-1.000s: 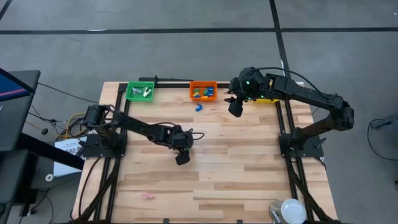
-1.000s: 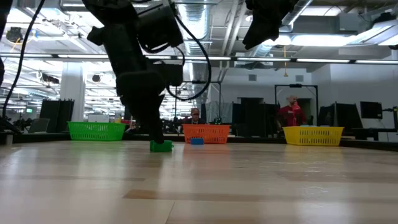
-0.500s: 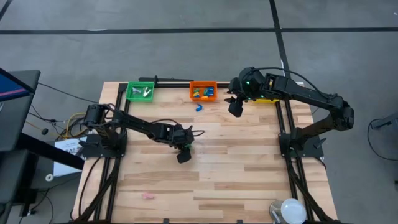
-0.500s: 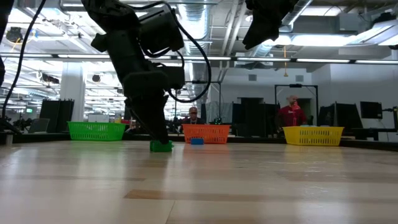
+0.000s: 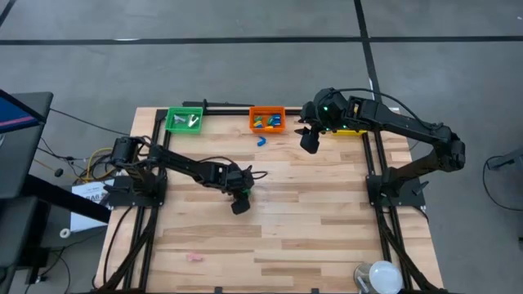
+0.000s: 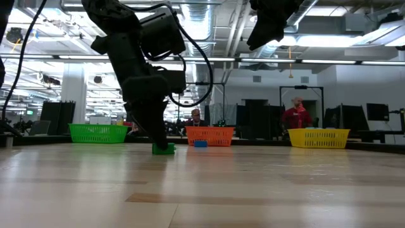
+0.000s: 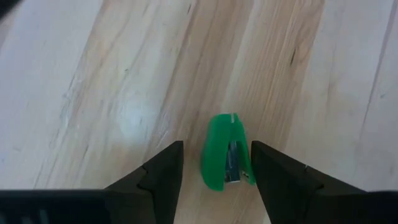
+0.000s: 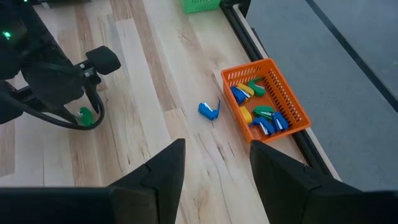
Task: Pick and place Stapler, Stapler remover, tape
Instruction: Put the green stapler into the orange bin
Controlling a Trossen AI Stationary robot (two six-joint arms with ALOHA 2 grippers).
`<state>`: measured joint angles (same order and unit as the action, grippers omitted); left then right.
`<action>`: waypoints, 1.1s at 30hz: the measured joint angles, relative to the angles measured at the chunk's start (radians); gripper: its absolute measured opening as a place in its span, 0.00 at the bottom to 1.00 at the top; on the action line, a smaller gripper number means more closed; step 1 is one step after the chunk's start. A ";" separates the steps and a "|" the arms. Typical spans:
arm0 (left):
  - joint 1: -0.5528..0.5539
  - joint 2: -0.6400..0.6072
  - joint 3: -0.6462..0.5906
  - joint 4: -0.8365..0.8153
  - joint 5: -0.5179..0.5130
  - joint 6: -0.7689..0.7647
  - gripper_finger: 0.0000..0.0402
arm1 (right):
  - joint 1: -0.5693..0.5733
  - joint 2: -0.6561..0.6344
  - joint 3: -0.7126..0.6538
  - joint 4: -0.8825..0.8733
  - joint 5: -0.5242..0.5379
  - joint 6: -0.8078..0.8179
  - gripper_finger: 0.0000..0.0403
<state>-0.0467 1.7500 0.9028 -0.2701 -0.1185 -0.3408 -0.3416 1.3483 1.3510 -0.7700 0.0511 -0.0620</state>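
The green stapler [image 7: 226,151] is seen lying on the worktop [image 5: 327,212] mid-table, directly between the parted fingers of the left tool [image 7: 214,169], long axis in line with them, not yet gripped. The right tool [image 5: 309,144] hangs part-open, empty, near the far edge. No legible writing is noted.

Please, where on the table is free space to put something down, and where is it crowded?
Bare wood lies in front of the left gripper, broken only by a small pink item. Crowded: the far edge, with green bin, orange bin, blue item and right gripper.
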 joint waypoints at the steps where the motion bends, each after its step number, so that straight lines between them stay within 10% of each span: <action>1: 0.000 0.000 0.000 -0.002 0.000 0.000 0.43 | 0.000 0.000 0.000 0.000 0.000 0.000 0.43; 13: 0.009 0.000 0.000 -0.001 0.016 0.000 0.22 | 0.000 0.000 0.000 0.000 0.001 0.001 0.43; 33: 0.119 -0.154 0.002 0.006 0.009 0.036 0.20 | 0.000 0.000 0.000 0.000 0.001 0.002 0.43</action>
<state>0.0718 1.5964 0.9047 -0.2646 -0.1095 -0.3046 -0.3420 1.3483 1.3510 -0.7696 0.0517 -0.0599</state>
